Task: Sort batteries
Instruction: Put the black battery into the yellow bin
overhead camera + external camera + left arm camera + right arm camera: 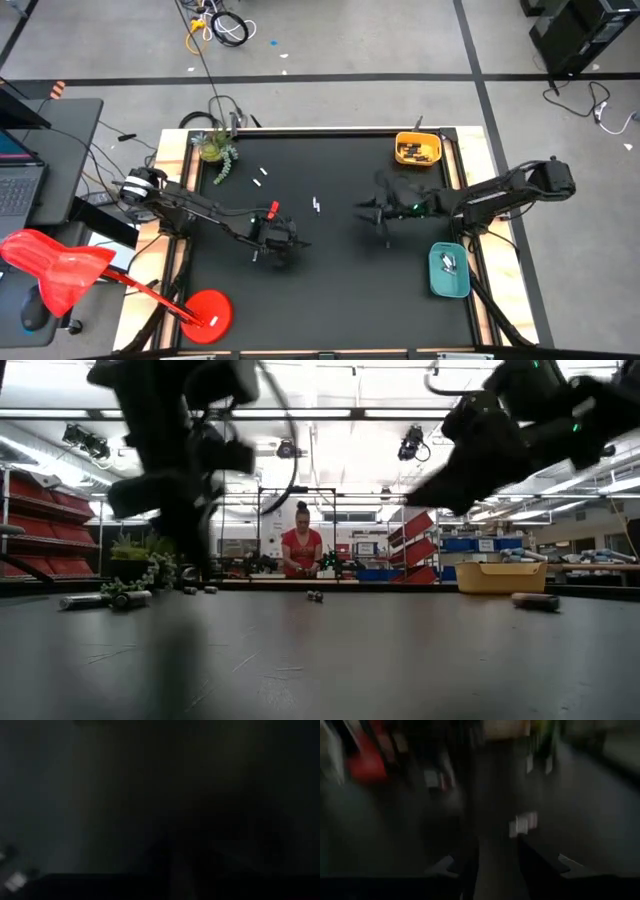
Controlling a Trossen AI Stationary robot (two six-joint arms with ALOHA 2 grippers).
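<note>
Two batteries (316, 205) at tabletop centre lie between our pincers, nearer the right pincer (372, 212), whose fingers are spread; left pincer (262, 250) state indeterminate.

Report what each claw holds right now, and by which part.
It cannot be told for the left claw, low over the table, its fingertips hidden; the right claw, raised with its fingers spread, holds nothing.

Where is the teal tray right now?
High view: the teal tray sits at the table's right edge, below the yellow tray, just beyond the right gripper.
</note>
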